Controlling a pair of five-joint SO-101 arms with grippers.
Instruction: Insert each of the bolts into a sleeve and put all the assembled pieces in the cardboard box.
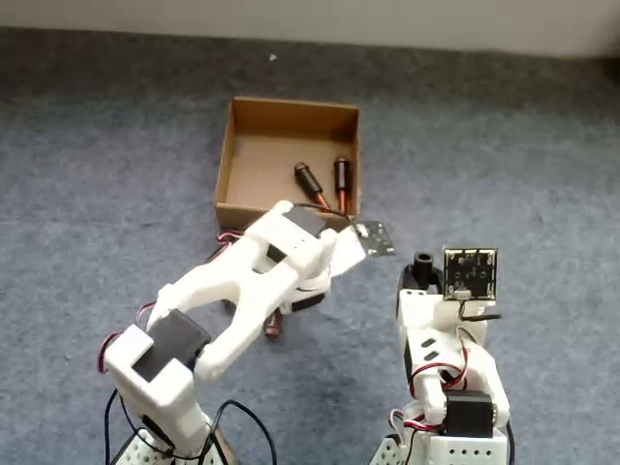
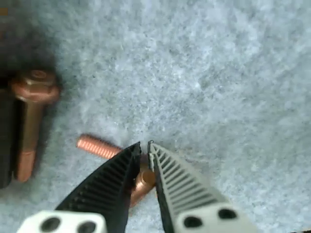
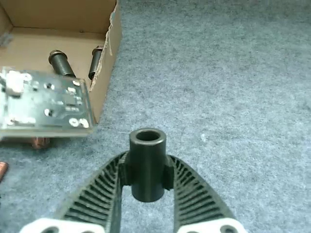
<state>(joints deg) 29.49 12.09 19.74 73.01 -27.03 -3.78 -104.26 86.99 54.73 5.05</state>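
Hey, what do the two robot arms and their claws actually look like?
The left arm and right arm are white blocky plastic with black motor blocks and thin red and black cables at the joints. The left claw has one black and one pale ribbed finger; the right claw has black ribbed fingers.

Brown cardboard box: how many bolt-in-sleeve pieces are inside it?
2. One copper bolt in a black sleeve lies right of centre in the box, toward the front; the other beside it, by the right wall. The white arm covers the front edge, perhaps hiding more.
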